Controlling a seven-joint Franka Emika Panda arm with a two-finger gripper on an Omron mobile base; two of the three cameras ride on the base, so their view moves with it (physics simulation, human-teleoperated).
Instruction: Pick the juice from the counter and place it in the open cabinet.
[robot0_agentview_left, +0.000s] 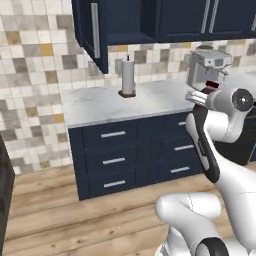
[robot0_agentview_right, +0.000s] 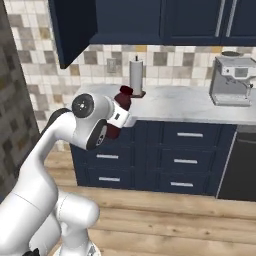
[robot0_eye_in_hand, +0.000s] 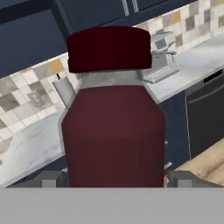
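Observation:
The juice (robot0_eye_in_hand: 113, 131), a maroon bottle with a red cap, stands upright between my fingertips (robot0_eye_in_hand: 51, 177), and my gripper (robot0_eye_in_hand: 114, 177) is shut on it. From the base cameras the juice (robot0_agentview_right: 122, 99) (robot0_agentview_left: 210, 86) hangs in the air in front of the navy drawers, about level with the marble top. The open cabinet (robot0_agentview_left: 129, 20) (robot0_agentview_right: 127, 20) is above and beyond it, with its slab door (robot0_agentview_left: 93, 31) swung out to the left. The counter with the sink is out of view.
A marble counter (robot0_agentview_left: 100, 102) carries a white paper-towel roll (robot0_agentview_left: 128, 75) (robot0_agentview_right: 136, 74) and a coffee machine (robot0_agentview_left: 207, 67) (robot0_agentview_right: 232, 80). Navy drawers (robot0_agentview_left: 114, 160) sit under it. A black appliance front (robot0_agentview_right: 240, 160) is at the right, over wooden floor (robot0_agentview_left: 75, 220).

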